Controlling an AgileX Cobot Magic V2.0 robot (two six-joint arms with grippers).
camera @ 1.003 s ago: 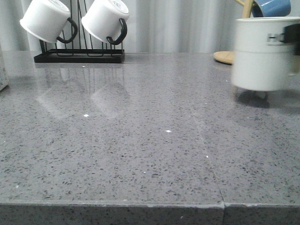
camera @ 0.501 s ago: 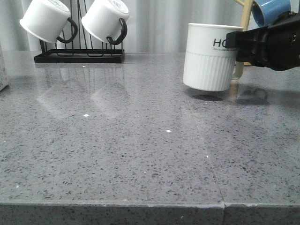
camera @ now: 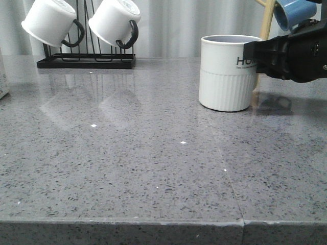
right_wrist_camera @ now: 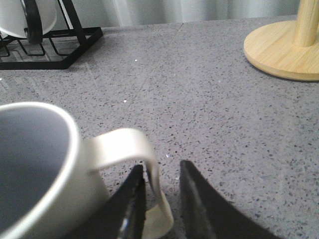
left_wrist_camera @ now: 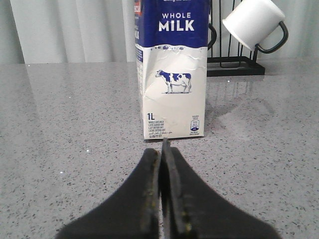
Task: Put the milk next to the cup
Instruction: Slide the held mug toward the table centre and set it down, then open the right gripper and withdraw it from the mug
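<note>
**Claw straddles handle of white cup; milk stands apart on grey stone**

Right claw (right_wrist_camera: 160, 199), black, sits with its two fingers a little apart on either side of the cream loop handle (right_wrist_camera: 142, 164) of the large white cup (camera: 227, 72); whether the pads press the handle cannot be told. In the front view the cup stands upright on the surface (camera: 143, 168), smooth above, ribbed below, with dark letters "HO" legible near the rim before the black arm covers the rest.

Left claw (left_wrist_camera: 162, 149) points at the tall white carton with a dark blue top (left_wrist_camera: 171, 69), its fingers pressed together and holding nothing. The carton stands upright just beyond the fingertips, well apart from the cup, and only a sliver of it shows at the left edge of the front view. Its face reads "WHOLE MILK" in white on blue, above a small blue-and-white cow and the mark "1L"; the finer print is too small to read.

The surface is polished grey speckled stone with a seam running toward the front edge, glossy enough to mirror things standing on it. Pale pleated curtains close the room behind. At the back left, a black wire rack (camera: 86, 60) carries two white mugs with black handles (camera: 113, 21), tilted. At the back right, a blue mug (camera: 295, 11) hangs from a light wooden stand (right_wrist_camera: 286, 47) with a round base.
</note>
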